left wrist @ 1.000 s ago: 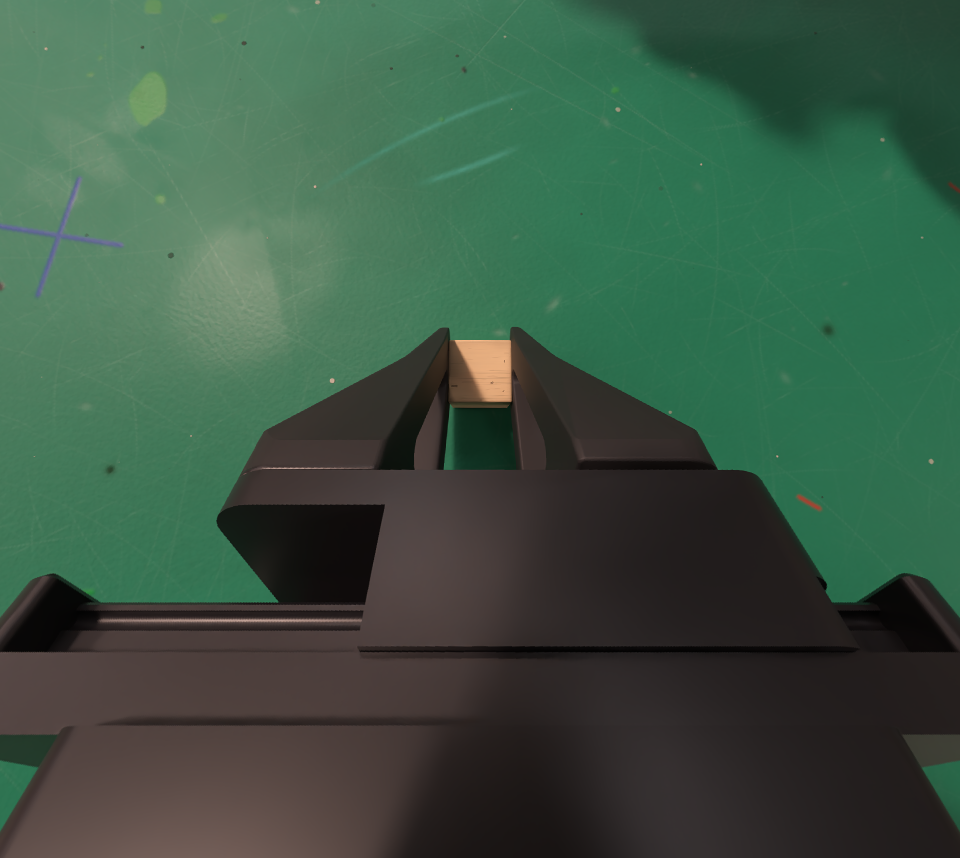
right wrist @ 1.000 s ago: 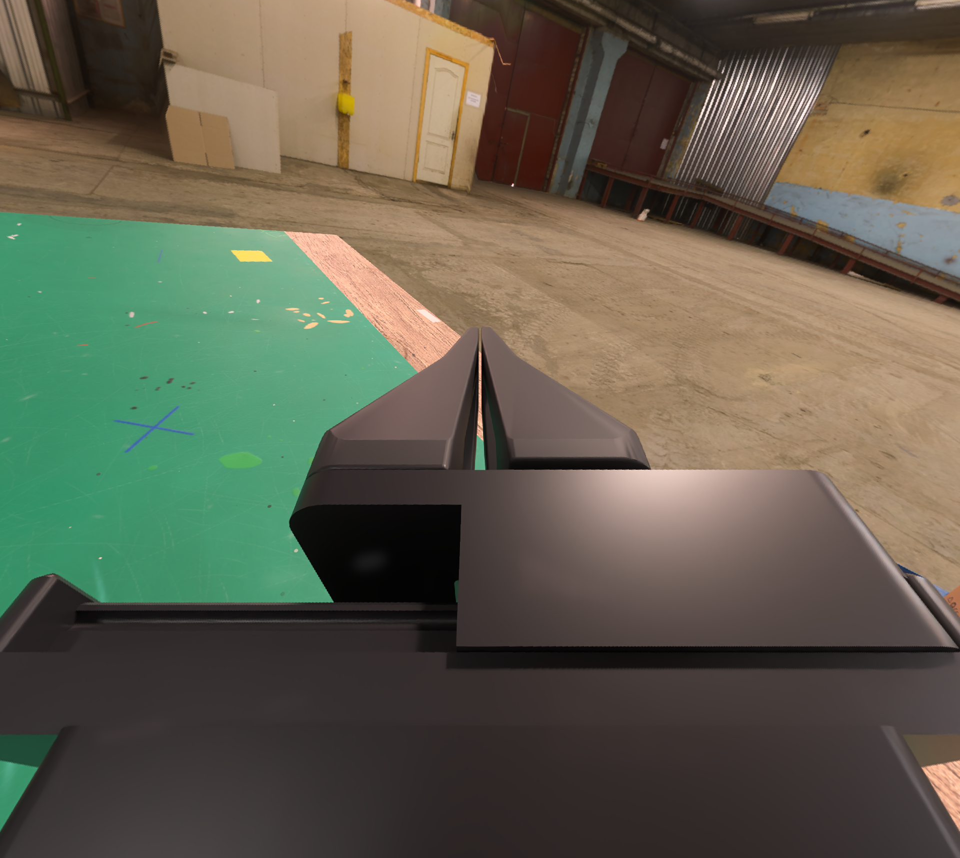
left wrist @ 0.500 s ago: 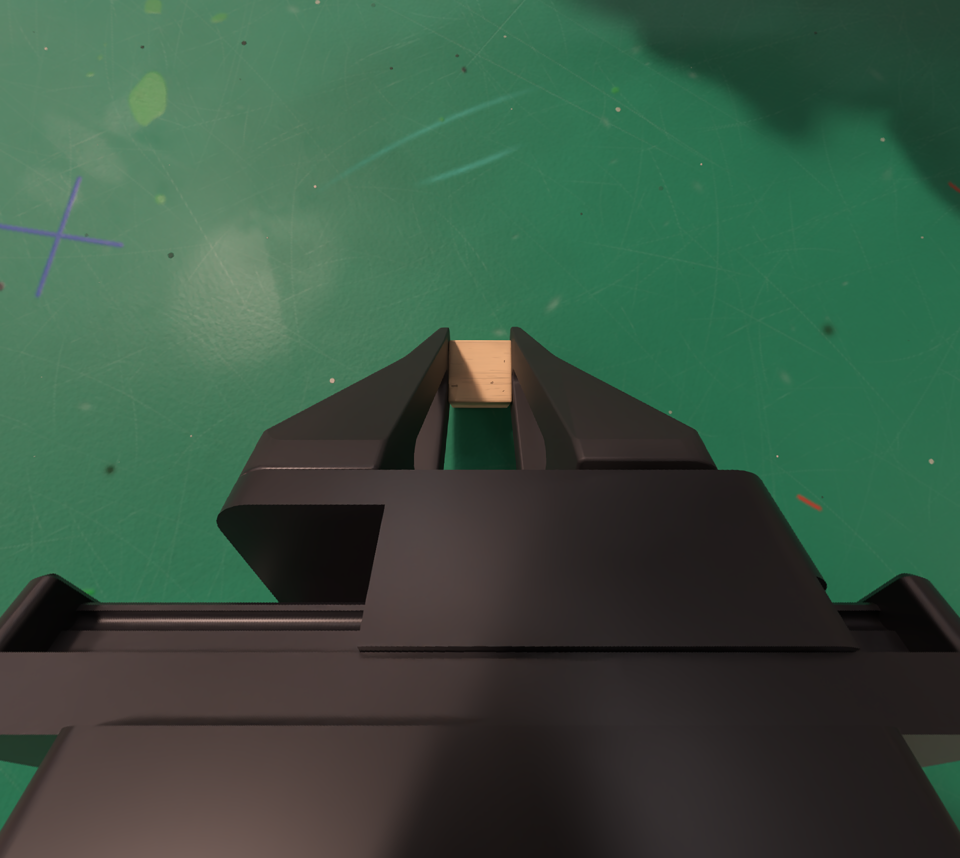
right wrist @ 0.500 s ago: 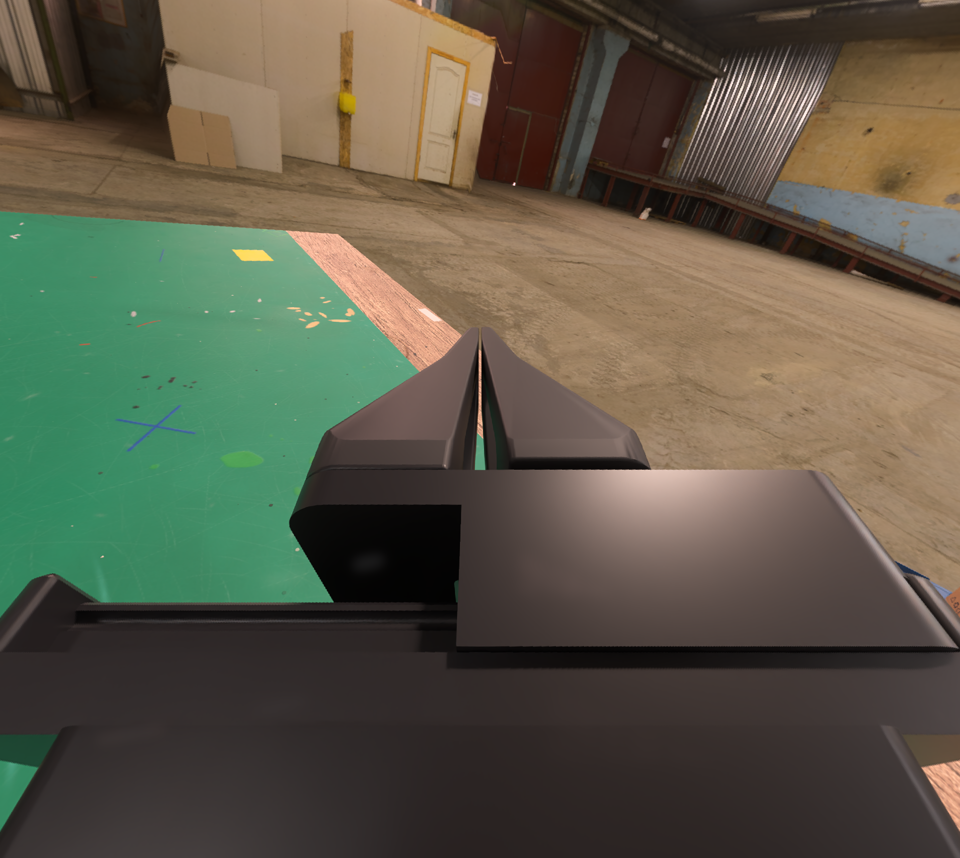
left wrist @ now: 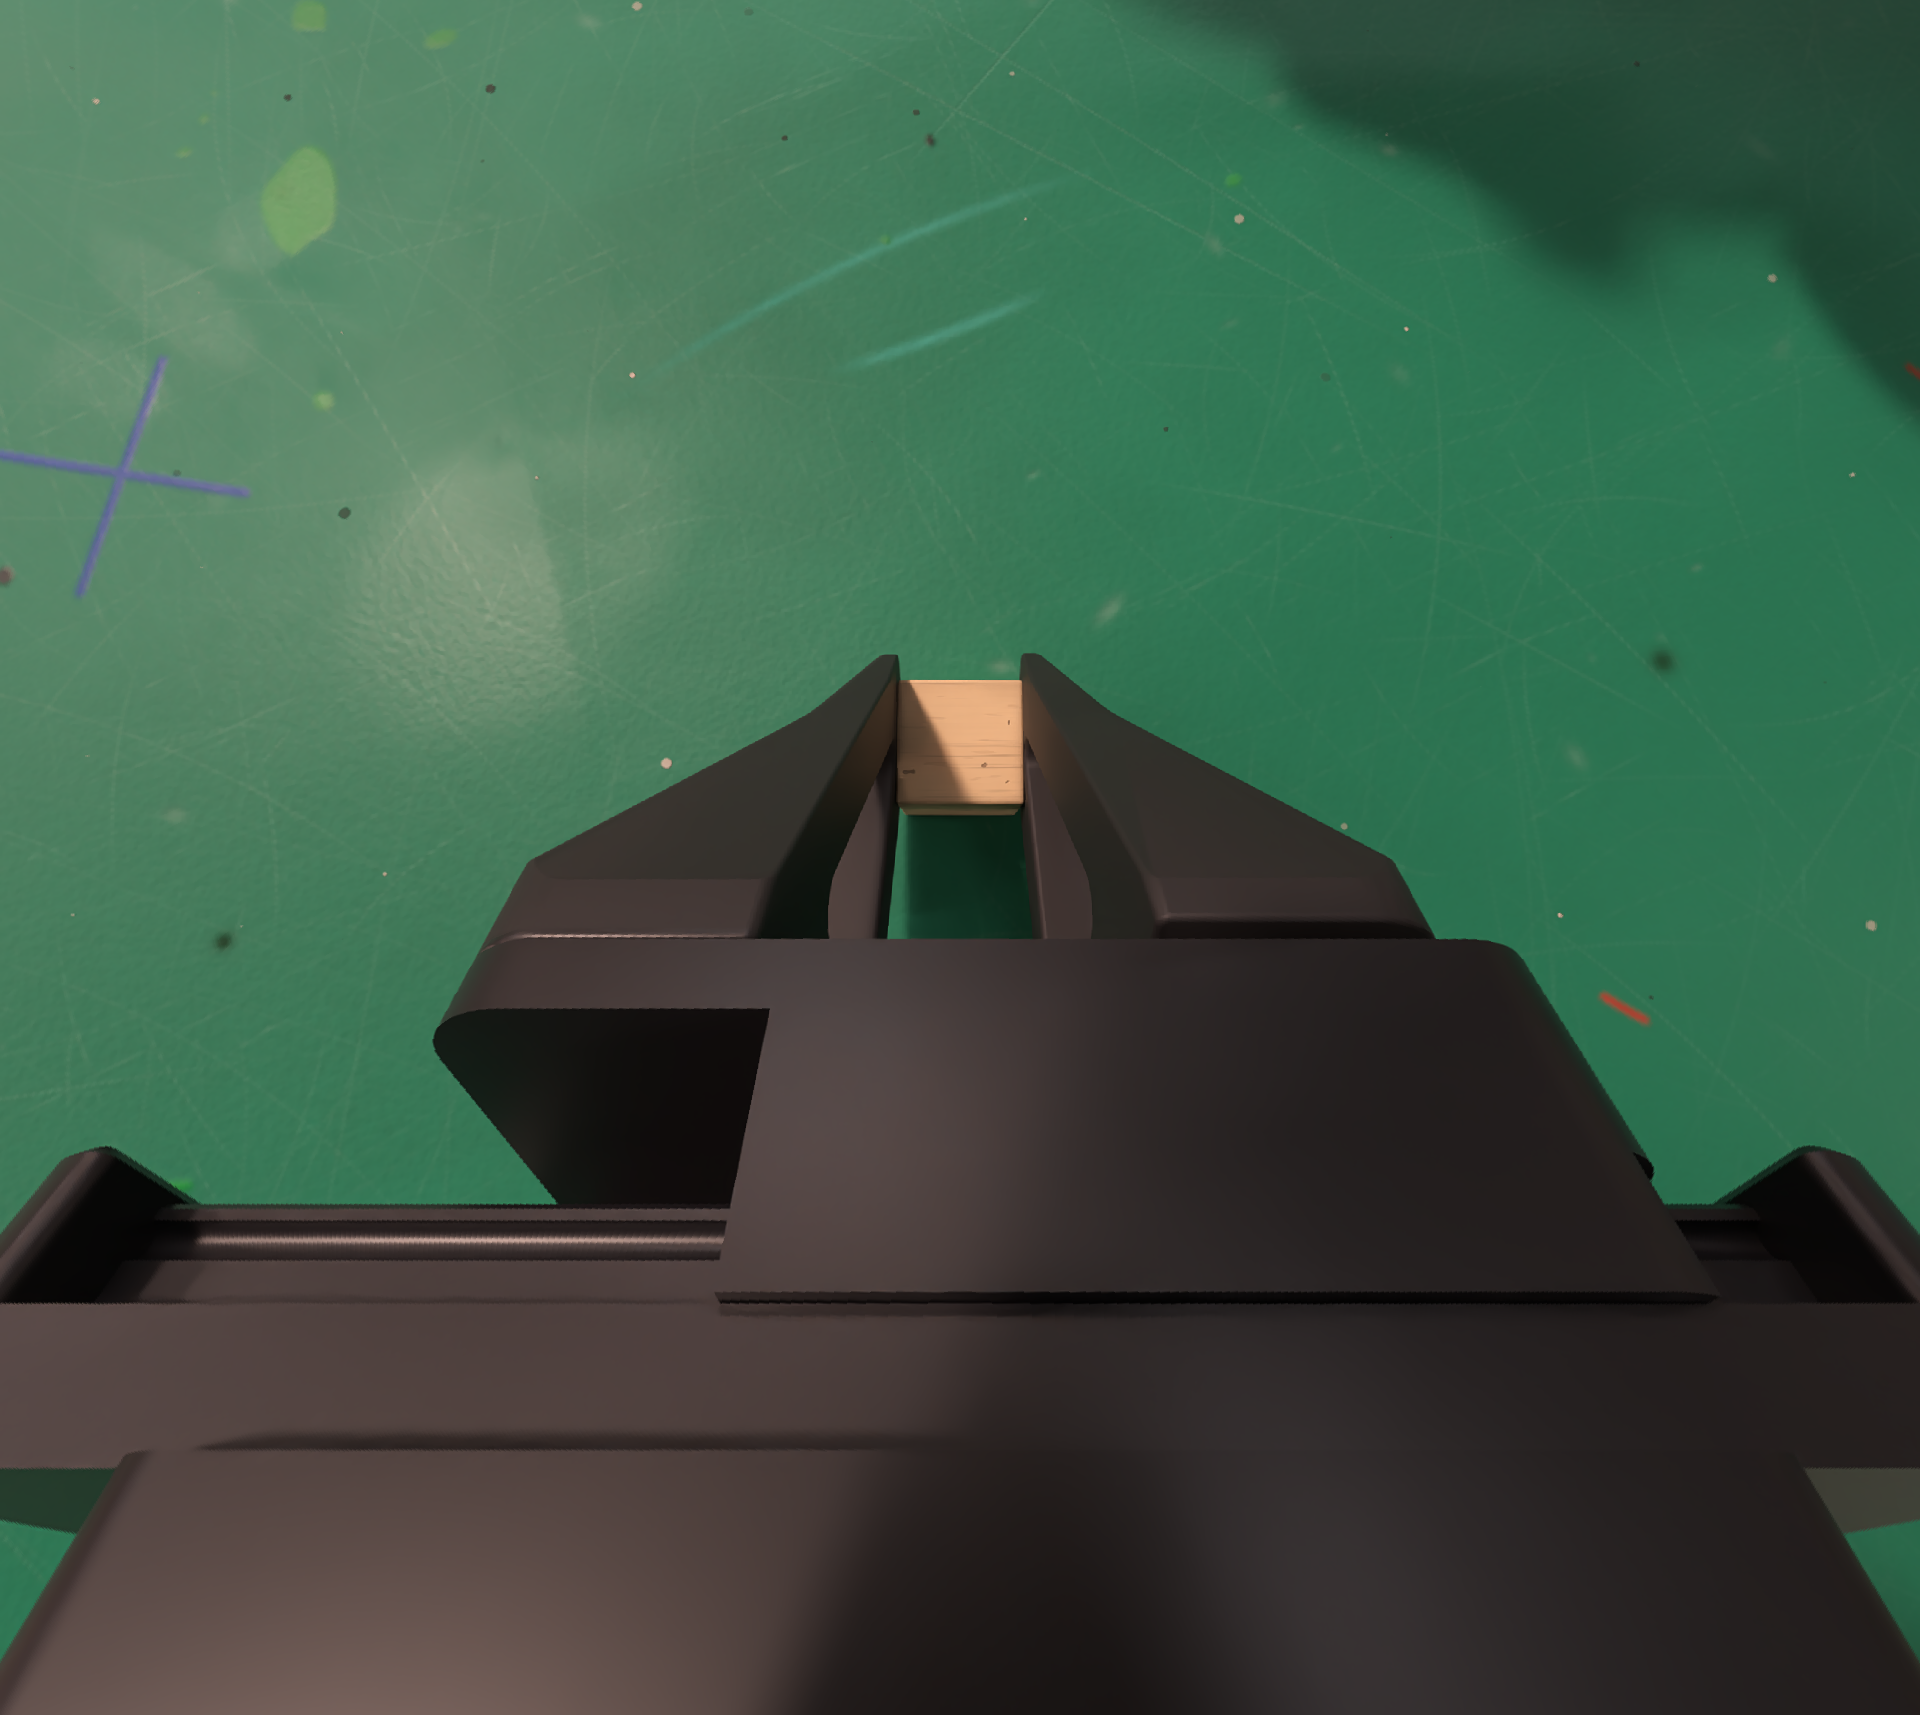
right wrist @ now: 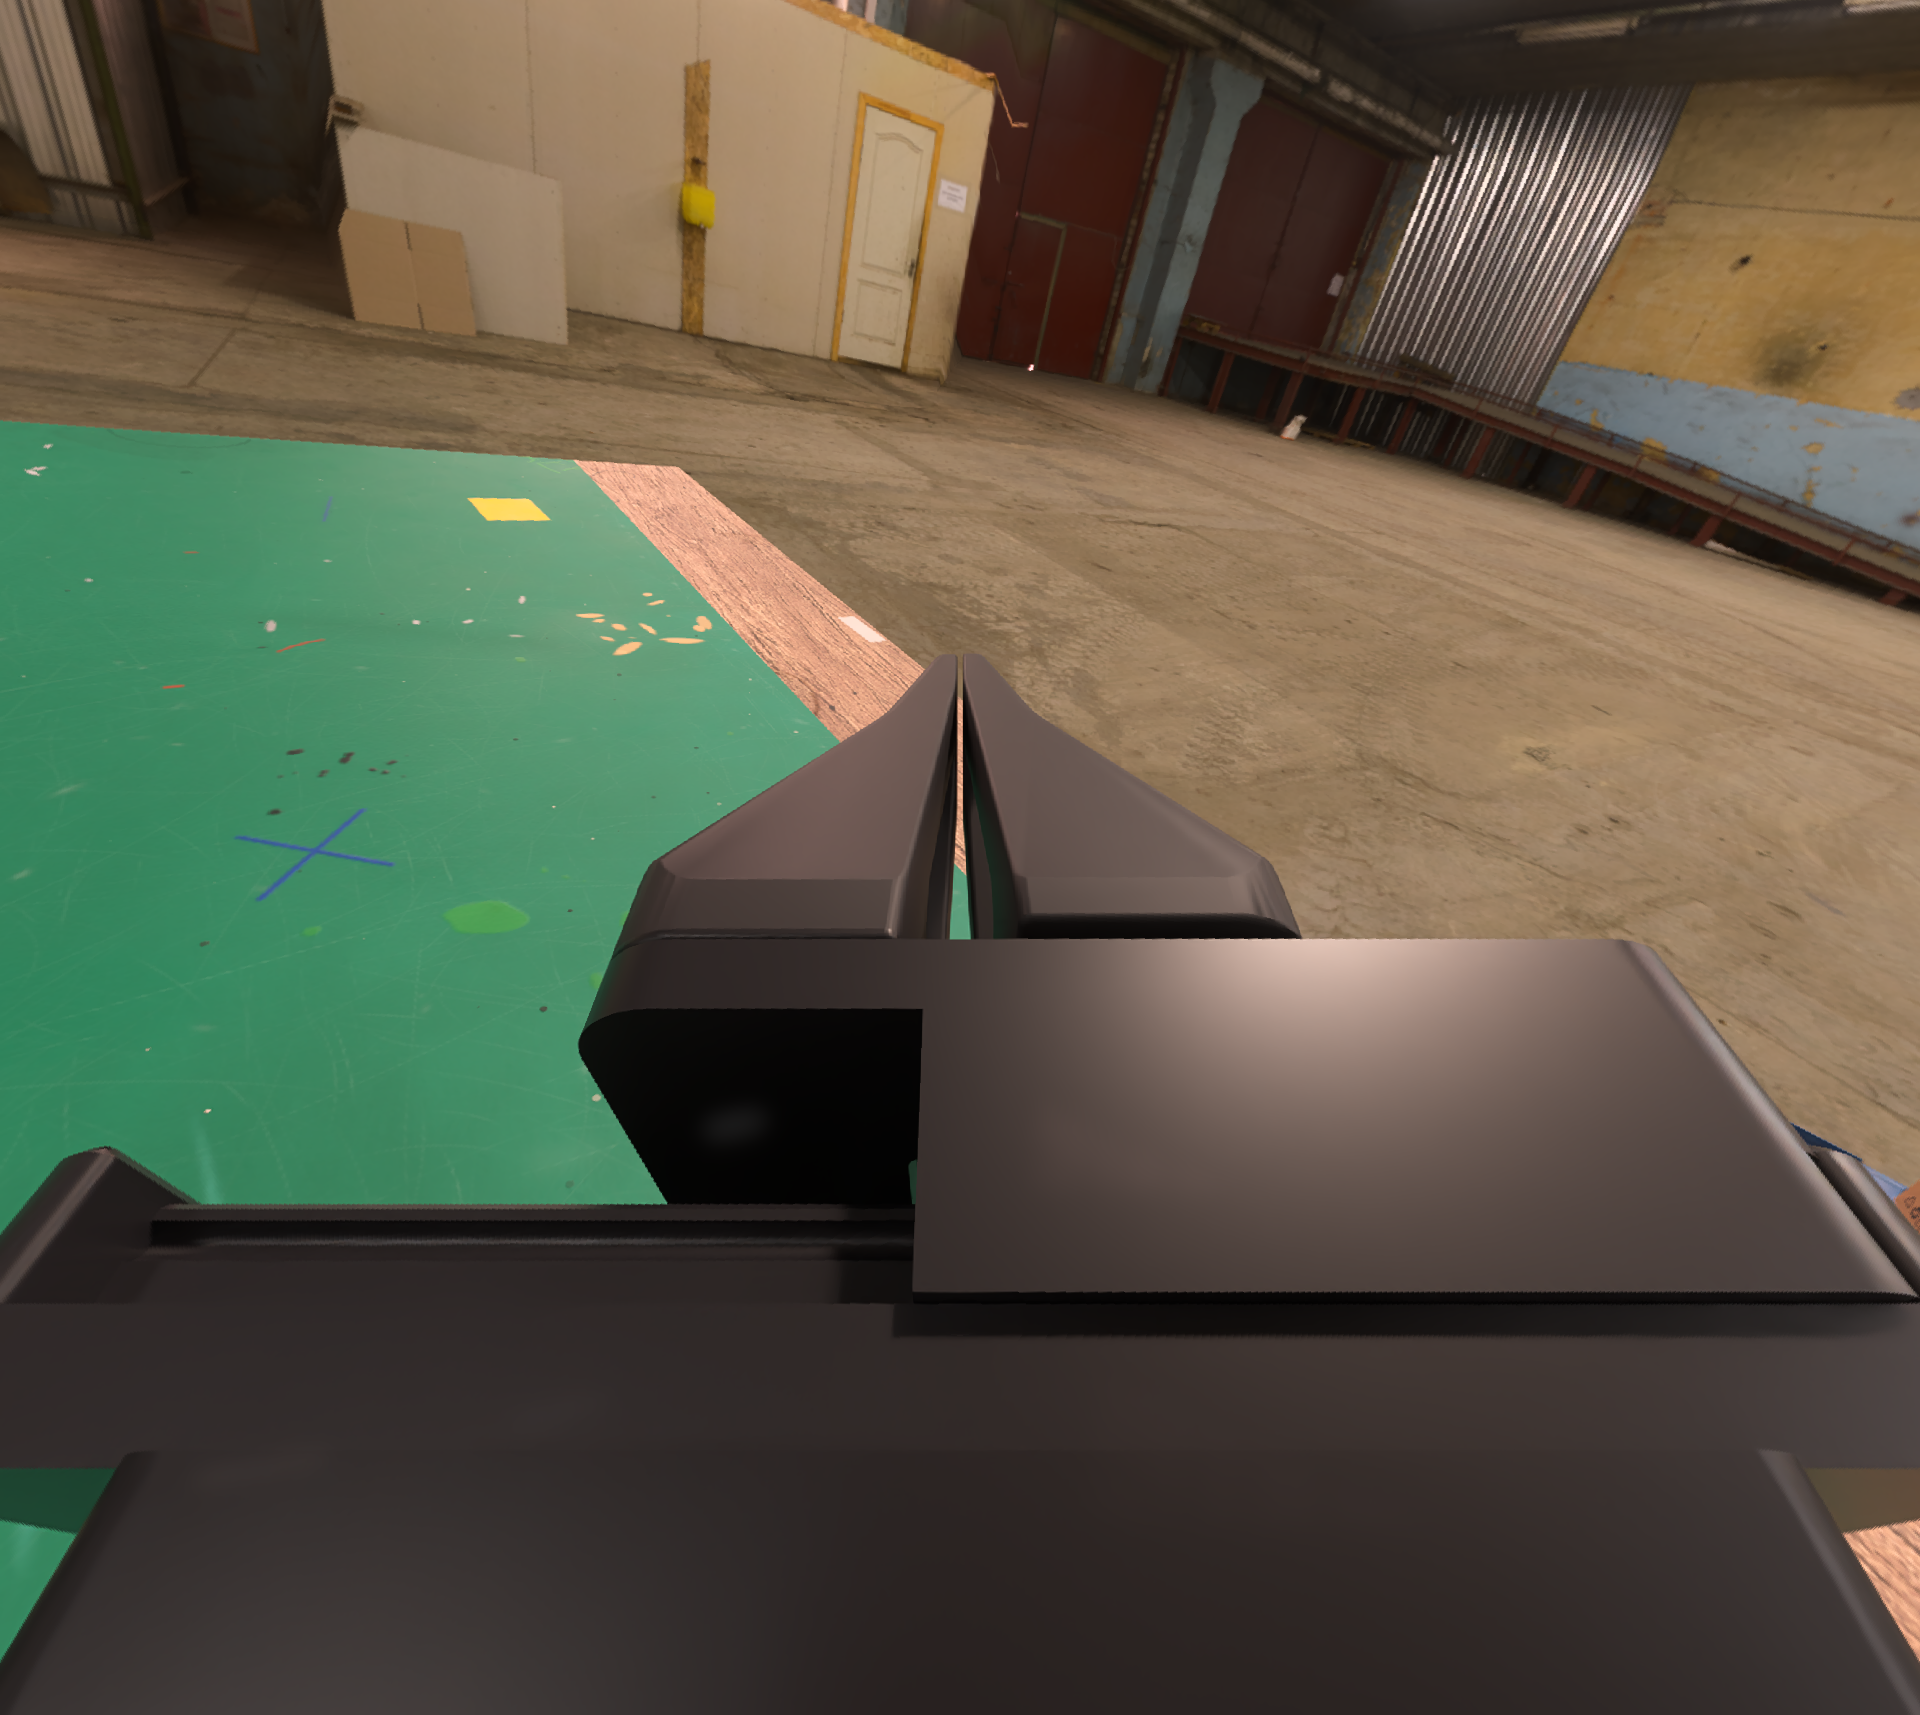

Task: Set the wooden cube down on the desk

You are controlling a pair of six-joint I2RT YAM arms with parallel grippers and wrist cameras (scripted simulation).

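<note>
In the left wrist view a small light wooden cube (left wrist: 959, 746) sits clamped between the two black fingers of my left gripper (left wrist: 959, 678), near their tips. The gripper points down at the green desk mat (left wrist: 727, 315); I cannot tell whether the cube touches the mat. In the right wrist view my right gripper (right wrist: 959, 673) is shut and empty, its fingers pressed together, held above the mat's right edge (right wrist: 727, 626). The cube does not show in that view.
The green mat (right wrist: 260, 730) carries paint spots, a blue cross (left wrist: 120, 476) and a yellow patch (right wrist: 507, 509). A wooden desk strip (right wrist: 769, 595) borders it on the right, with the hall floor beyond. An arm's shadow (left wrist: 1558, 55) falls on the mat.
</note>
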